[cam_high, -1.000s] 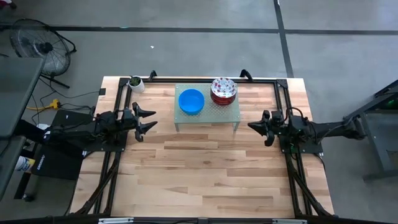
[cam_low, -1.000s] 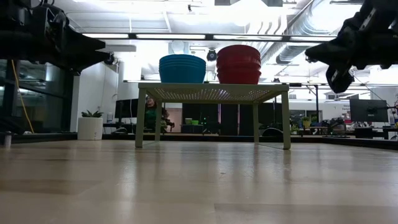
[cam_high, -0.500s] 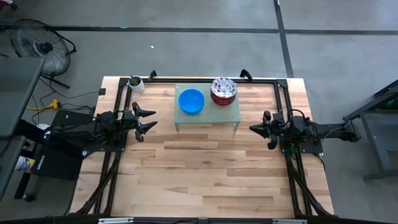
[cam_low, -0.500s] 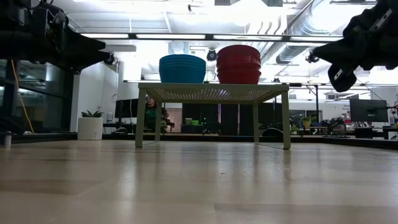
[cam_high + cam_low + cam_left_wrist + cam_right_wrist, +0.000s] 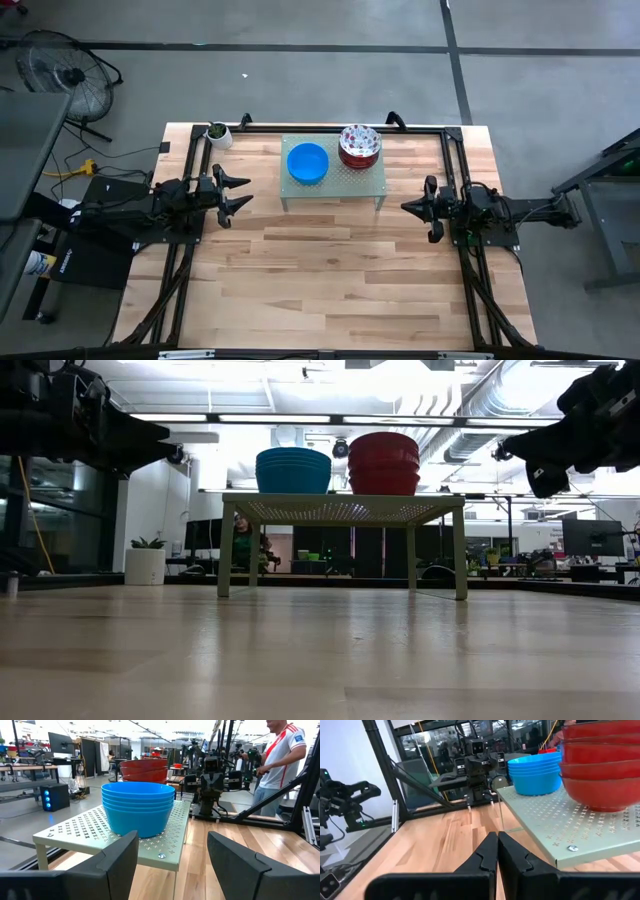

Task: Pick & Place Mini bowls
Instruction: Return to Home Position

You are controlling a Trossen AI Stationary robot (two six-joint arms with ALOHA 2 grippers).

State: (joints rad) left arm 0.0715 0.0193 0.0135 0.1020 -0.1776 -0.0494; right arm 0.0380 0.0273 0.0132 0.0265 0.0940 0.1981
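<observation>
We look straight down on the whole pale wooden table point(image 5: 330, 270); level across it from tabletop height; and from each wrist, facing one another, close on the pale green perforated metal shelf point(image 5: 75, 827) and stacked bright blue round bowls point(image 5: 138, 810) all four views share.

The blue bowls point(image 5: 138, 812) look smooth, the shelf point(image 5: 75, 832) perforated metal, the table point(image 5: 330, 270) planked wood.

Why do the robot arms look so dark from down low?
Low view: bright ceiling lights shine from behind the left gripper and the right gripper, so both show as dark shapes. High view: the light falls evenly from above, and the blue bowls show plainly.
</observation>
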